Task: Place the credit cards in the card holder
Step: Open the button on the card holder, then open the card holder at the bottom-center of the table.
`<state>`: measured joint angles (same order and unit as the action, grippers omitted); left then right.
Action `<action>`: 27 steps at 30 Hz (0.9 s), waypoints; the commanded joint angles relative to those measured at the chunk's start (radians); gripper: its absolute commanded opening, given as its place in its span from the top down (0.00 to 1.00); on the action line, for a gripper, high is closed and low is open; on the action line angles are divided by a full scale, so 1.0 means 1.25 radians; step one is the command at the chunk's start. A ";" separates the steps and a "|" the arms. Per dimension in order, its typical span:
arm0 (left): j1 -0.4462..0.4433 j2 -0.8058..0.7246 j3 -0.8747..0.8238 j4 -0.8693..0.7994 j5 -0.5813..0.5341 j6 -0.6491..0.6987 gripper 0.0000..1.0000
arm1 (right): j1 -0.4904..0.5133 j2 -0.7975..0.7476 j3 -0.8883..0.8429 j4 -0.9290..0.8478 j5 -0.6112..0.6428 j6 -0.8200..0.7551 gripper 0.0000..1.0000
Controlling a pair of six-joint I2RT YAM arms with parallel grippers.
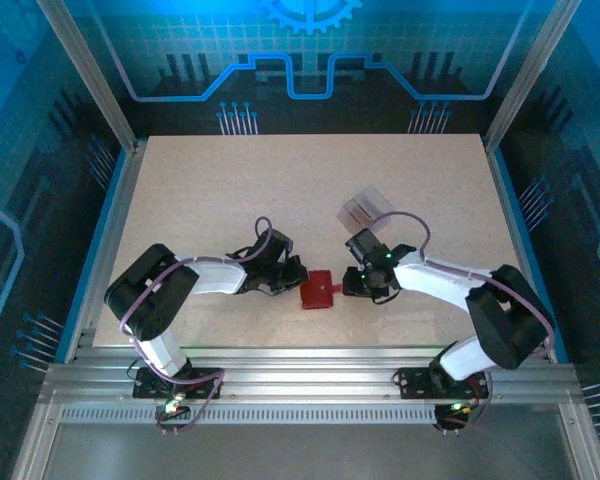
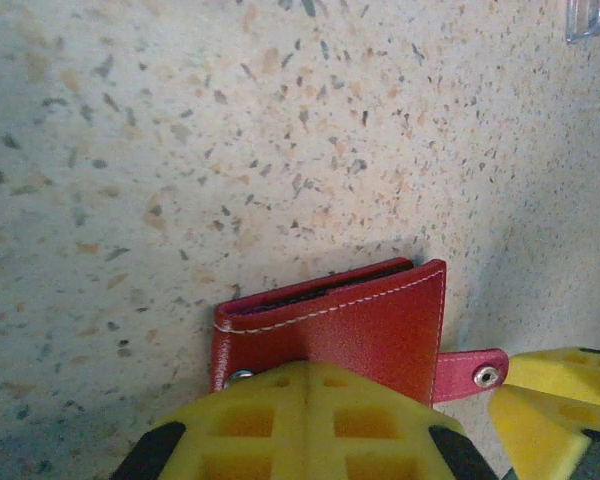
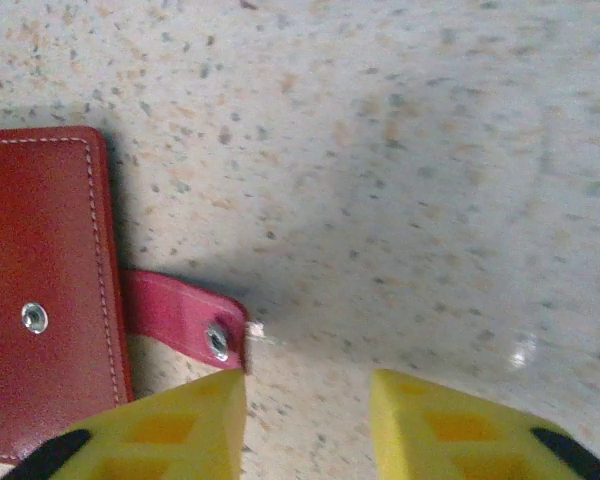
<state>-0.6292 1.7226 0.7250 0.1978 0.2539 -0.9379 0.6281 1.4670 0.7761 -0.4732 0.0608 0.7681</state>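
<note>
Dark-red leather: the card holder [image 1: 318, 291] lies folded on the speckled table [image 1: 230, 180], with open board beyond it. The left gripper [image 1: 292, 275] is at its left edge, the right gripper [image 1: 348, 283] at its right, and the credit cards [image 1: 368, 208] behind it. Left wrist: jaws pinched on the card holder's near edge. Right wrist: jaws parted and empty beside the snap tab [image 3: 180, 318].

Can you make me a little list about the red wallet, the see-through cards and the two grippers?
table: pale and speckled
card holder: red, folded, its snap tab undone and sticking out sideways
credit cards: lying farther back on the table, not in the holder
left gripper: shut, tips on the holder's edge
right gripper: open, right beside the snap tab
</note>
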 commanded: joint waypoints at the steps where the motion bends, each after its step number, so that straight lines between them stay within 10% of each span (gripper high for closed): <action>1: -0.024 0.050 -0.033 -0.110 -0.033 0.020 0.99 | 0.007 -0.063 0.009 -0.046 0.110 0.034 0.59; 6: -0.024 0.052 -0.038 -0.100 -0.031 0.017 0.99 | 0.079 -0.097 0.078 -0.121 0.205 0.009 0.79; 15: -0.024 0.051 -0.047 -0.089 -0.033 0.013 0.99 | 0.134 0.059 0.217 -0.012 -0.103 -0.044 0.95; 27: -0.024 0.052 -0.056 -0.080 -0.034 0.012 0.99 | 0.038 0.144 0.124 0.022 -0.103 -0.007 0.78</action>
<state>-0.6315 1.7214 0.7105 0.2279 0.2474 -0.9371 0.7063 1.6714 0.9730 -0.4477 -0.0547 0.7456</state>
